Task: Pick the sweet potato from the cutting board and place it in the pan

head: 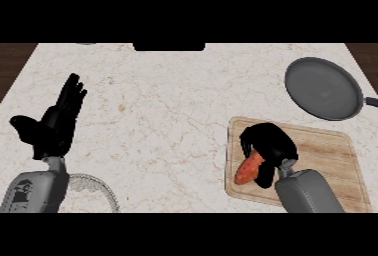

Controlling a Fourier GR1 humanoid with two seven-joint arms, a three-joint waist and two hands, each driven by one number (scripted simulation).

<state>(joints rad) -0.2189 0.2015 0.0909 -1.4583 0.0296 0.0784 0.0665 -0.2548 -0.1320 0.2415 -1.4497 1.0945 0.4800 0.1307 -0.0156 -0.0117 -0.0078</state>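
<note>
An orange sweet potato (249, 169) lies on the wooden cutting board (332, 155) at the lower right. My right hand (272, 142) is over the board, its fingers curled round the potato's upper end, which they hide. A dark grey pan (325, 89) sits beyond the board at the upper right, with its handle pointing right. At the left edge my left hand (55, 125) rests open with fingers up.
A round wire-like item (100, 192) shows at the lower left beside my left forearm. A black object (168, 47) sits at the counter's far edge. Dark wood shows past the marble counter's (162, 115) left and right sides.
</note>
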